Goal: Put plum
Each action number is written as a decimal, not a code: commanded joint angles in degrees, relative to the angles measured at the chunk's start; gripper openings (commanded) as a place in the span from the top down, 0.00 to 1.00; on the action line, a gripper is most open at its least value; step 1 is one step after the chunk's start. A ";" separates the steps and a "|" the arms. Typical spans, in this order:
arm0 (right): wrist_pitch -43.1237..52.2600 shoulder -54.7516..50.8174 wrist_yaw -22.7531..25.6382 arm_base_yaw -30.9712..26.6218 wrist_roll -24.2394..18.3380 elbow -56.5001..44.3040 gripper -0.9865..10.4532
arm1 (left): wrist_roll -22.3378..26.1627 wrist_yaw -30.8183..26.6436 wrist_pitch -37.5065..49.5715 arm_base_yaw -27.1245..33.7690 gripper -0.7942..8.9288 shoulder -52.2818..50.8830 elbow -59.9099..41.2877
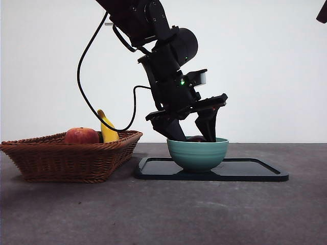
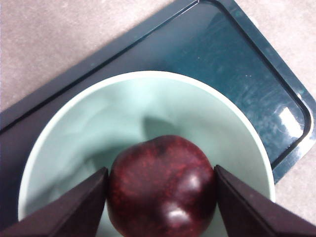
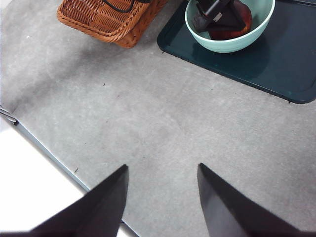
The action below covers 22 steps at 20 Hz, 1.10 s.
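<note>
The dark maroon plum (image 2: 160, 185) sits low inside a pale green bowl (image 2: 148, 76), and my left gripper (image 2: 160, 173) is shut on it, one jaw pressed to each side. In the front view the left gripper (image 1: 196, 133) reaches down into the bowl (image 1: 197, 153), and only the top of the plum (image 1: 196, 138) shows above the rim. The bowl stands on a dark tray (image 1: 255, 171). My right gripper (image 3: 163, 168) hangs open over bare table, well away from the bowl (image 3: 227, 47); there the plum (image 3: 232, 30) shows under the left gripper.
A wicker basket (image 1: 71, 153) stands left of the tray, holding a red-orange apple-like fruit (image 1: 82, 136) and a yellow banana (image 1: 107, 130). The tray's right part (image 2: 237, 64) is bare. The table's white edge (image 3: 39, 187) lies near the right gripper.
</note>
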 commanded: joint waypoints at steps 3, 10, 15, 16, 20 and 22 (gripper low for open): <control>0.48 0.15 -0.02 0.31 -0.24 0.46 0.72 | 0.48 -0.20 -0.20 -0.68 0.61 1.84 1.73; 0.70 0.15 0.00 0.31 -0.26 0.46 0.72 | 0.46 -0.20 0.42 -0.39 0.61 -2.71 1.75; 0.98 0.15 0.00 0.31 -0.28 0.46 0.72 | 0.46 -0.20 -0.68 0.11 0.61 -9.55 1.75; 0.96 0.15 0.00 0.31 -0.28 0.46 0.72 | 0.46 -0.20 -0.94 0.22 0.61 -11.39 1.75; 1.01 0.13 0.00 0.31 -0.28 0.46 0.72 | 0.50 -0.20 -6.01 2.05 0.61 -19.91 1.75; 1.33 0.13 0.00 0.31 -0.28 0.46 0.72 | 0.44 -0.20 -8.90 3.87 0.61 -24.55 1.73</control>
